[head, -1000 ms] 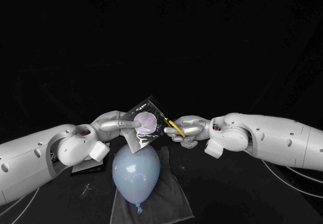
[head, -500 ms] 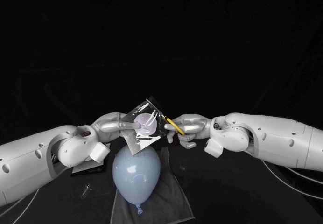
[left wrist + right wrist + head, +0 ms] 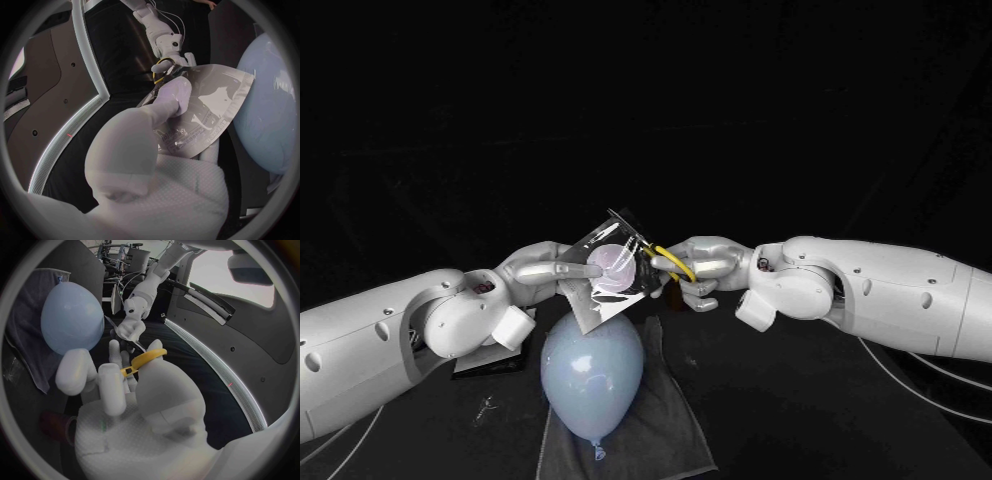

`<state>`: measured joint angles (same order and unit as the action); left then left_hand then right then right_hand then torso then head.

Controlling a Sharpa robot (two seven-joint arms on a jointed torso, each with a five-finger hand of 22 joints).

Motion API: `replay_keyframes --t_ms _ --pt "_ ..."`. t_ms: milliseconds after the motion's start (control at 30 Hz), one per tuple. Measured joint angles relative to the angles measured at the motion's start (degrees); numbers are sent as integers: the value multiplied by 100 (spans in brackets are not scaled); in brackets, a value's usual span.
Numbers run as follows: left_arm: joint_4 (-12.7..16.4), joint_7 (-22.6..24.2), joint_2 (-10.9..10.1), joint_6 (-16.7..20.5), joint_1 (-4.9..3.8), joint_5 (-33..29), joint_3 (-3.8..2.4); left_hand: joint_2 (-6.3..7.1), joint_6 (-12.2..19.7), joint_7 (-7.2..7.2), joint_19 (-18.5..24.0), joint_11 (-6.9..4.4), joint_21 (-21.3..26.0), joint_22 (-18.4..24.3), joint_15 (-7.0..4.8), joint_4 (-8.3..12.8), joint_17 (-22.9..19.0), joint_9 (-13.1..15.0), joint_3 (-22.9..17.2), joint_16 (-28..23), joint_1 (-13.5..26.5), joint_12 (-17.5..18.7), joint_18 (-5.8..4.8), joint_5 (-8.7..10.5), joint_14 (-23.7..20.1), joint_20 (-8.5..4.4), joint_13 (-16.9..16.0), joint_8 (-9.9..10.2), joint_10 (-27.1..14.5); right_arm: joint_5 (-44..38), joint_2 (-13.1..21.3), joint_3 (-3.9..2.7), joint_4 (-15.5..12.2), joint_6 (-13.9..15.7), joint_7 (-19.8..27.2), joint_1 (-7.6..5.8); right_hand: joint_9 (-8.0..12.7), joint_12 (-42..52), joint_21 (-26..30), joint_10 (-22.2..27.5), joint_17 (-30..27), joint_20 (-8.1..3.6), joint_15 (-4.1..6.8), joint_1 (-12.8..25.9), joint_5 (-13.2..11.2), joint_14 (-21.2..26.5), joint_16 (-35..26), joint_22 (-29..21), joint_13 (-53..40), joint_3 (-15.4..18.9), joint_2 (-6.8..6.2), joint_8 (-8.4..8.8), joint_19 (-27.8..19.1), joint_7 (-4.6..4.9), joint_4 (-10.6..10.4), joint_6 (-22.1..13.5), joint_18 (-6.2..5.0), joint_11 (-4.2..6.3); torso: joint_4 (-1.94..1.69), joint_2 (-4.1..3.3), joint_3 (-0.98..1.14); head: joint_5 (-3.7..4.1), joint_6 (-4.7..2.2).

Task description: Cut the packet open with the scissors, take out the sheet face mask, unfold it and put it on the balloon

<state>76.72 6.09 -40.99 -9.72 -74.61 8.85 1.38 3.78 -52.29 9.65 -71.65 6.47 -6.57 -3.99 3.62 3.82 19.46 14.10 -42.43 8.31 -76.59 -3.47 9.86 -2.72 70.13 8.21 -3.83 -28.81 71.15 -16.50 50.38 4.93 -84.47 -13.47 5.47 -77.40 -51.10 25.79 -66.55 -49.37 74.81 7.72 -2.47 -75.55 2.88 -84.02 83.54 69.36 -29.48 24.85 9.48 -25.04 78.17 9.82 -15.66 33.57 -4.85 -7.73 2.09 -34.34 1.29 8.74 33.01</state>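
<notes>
- The left hand [image 3: 548, 268] pinches the packet [image 3: 615, 270], holding it upright just above the balloon [image 3: 593, 365].
- The right hand [image 3: 707, 270] has its fingers closed around the yellow-handled scissors [image 3: 674, 262], at the packet's far right edge.
- The packet is clear and glossy, with a pale round patch on it.
- The pale blue balloon lies on a grey cloth [image 3: 668, 425] on the black table [image 3: 805, 430].
</notes>
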Motion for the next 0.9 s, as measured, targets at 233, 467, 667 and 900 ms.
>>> replay_keyframes --t_ms 233,467,667,900 --pt "-2 -1 0 -2 0 1 0 0 0 0 0 0 0 0 0 0 -1 0 0 0 0 0 -5 7 0 0 0 6 0 0 -26 0 1 19 -1 -10 -14 36 -50 -202 -1 20 0 0 0 0 0 58 79 18 0 -2 20 15 18 196 1 56 -3 -1 -1 -4 -4" --pt "-2 -1 0 -11 -1 2 -1 1 0 0 0 1 0 0 0 0 -3 0 0 0 1 1 -9 9 0 0 0 9 -1 -1 -48 4 11 115 -4 -11 -422 1043 -569 -1252 11 -343 461 -226 0 0 92 447 -323 14 231 -821 326 -438 132 1445 3 260 -3 -2 -3 -2 -8" --pt "-3 -14 0 -12 6 9 8 1 0 0 0 1 0 0 0 0 -3 0 0 0 0 1 -11 9 0 0 0 11 -1 -7 -69 -7 45 249 27 -22 -1315 2895 -1102 -1363 22 -742 714 -332 0 -10 324 559 -3520 10 578 -2103 552 -890 169 2070 96 365 -3 -1 -3 3 -9" --pt "-8 -24 -2 -12 6 14 8 2 0 0 0 1 0 0 0 0 -4 1 0 0 1 1 -15 9 0 0 0 29 -1 -17 -28 -7 94 451 67 -22 -1393 2895 -1202 -1382 22 -816 723 -362 0 0 378 560 -3741 -260 608 -2313 545 -792 25 2169 139 384 -3 -1 -5 4 -13"
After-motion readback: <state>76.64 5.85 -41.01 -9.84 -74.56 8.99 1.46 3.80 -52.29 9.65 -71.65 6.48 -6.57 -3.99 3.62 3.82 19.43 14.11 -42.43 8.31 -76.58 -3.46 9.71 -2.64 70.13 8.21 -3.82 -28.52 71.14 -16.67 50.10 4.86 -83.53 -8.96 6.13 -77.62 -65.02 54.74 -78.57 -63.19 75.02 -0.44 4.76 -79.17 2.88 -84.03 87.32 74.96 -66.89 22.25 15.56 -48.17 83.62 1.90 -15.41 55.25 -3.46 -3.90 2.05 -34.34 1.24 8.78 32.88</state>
